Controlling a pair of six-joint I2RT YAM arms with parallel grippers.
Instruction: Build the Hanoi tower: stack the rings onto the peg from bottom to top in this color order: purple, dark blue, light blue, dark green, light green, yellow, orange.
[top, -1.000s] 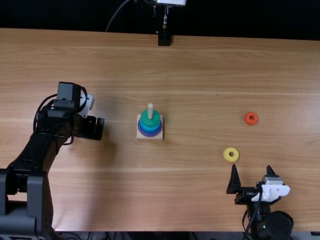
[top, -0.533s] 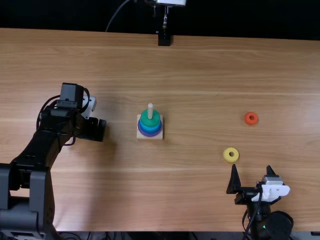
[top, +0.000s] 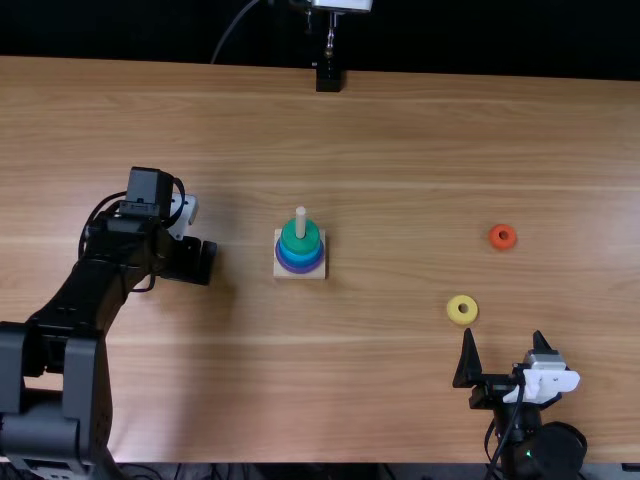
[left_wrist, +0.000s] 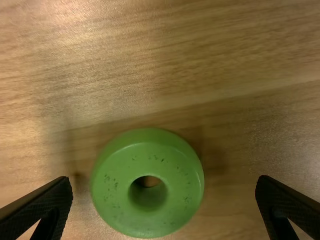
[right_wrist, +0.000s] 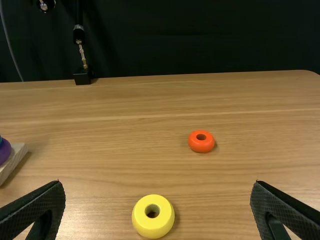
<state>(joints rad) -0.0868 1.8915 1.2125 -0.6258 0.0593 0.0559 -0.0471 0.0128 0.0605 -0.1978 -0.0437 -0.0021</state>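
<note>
Counter (top: 380, 140) is holding the peg (top: 300, 222), probably stacked through dark green (top: 290, 243); light green (left_wrist: 115, 200), yellow (right_wrist: 153, 231), orange (right_wrist: 201, 146) are waiting, left gripper (left_wrist: 165, 182), right gripper (right_wrist: 157, 184) both sitting fingers (left_wrist: 42, 200) open.

Wooden table (top: 400, 140) — black mount (top: 328, 78), far edge — dark backdrop (top: 500, 35).

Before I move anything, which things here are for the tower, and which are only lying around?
For the tower:
- base, peg
- stacked rings
- light green ring
- yellow ring
- orange ring

Only there:
- black stand, far edge
- metal rod
</note>
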